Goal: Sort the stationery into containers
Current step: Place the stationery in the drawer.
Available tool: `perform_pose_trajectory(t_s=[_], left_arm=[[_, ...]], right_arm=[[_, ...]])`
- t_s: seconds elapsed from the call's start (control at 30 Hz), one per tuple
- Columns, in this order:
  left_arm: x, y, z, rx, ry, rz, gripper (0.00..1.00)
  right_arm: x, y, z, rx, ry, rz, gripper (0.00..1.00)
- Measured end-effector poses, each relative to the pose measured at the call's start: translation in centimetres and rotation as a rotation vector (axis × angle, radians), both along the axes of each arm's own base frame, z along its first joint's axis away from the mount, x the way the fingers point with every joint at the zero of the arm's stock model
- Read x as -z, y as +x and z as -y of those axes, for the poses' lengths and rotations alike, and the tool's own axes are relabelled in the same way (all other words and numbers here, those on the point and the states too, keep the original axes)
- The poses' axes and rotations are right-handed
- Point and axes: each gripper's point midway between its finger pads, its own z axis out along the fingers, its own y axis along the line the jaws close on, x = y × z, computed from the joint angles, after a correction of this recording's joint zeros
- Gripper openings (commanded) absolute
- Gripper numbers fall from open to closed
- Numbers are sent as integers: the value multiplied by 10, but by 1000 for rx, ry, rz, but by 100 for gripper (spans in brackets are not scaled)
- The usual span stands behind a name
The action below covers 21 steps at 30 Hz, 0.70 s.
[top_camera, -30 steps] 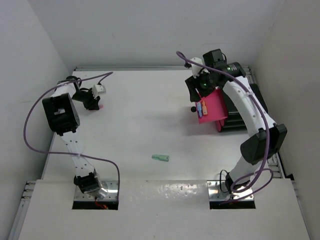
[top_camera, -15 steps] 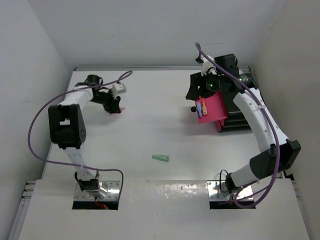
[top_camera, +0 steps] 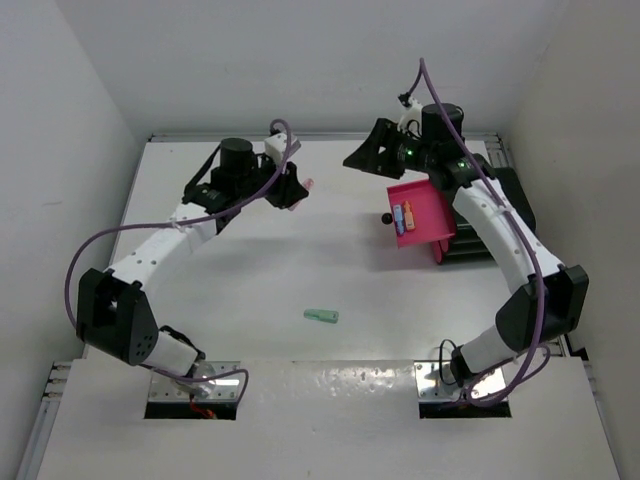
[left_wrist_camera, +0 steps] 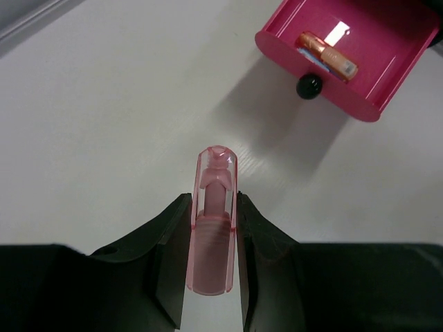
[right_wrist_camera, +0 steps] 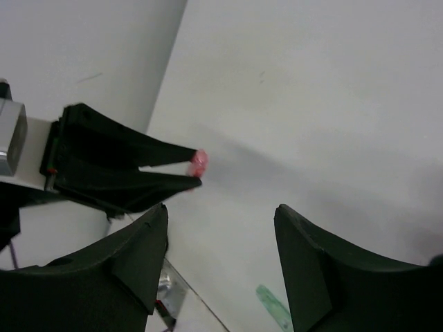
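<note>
Left wrist: pink piece (left_wrist_camera: 213, 235) clenched in left claw (left_wrist_camera: 213, 202), mid-carry toward drawer (left_wrist_camera: 346, 97) by table's (top_camera: 250, 280) far right corner; next, meet right claw, hand piece over. Right claw (right_wrist_camera: 220, 211) spread, empty.

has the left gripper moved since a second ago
Yes. The left gripper, holding a pink piece, has swung right toward the open red drawer, judged against the mint piece, which stayed put.

A mint piece (top_camera: 321, 316) is laid on the white table (top_camera: 250, 270), well apart from the left gripper (top_camera: 300, 185) and right gripper (top_camera: 362, 158); a black box (top_camera: 480, 235) is stood near the latter.
</note>
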Motion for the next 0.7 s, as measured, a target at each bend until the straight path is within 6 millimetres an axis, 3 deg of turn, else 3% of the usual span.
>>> perform_pose_trajectory(t_s=[0.13,0.3,0.7], left_arm=[[-2,-8,19,-29,-46,-55,0],[-7,-16,34,-36,-103,-100,0],[-9,-16,40,-44,-139,-132,0]], right_arm=[[2,4,-13,-8,61,-35,61],[5,-5,-32,-53,64,-44,54],[35,-23,-54,-108,30,-105,51]])
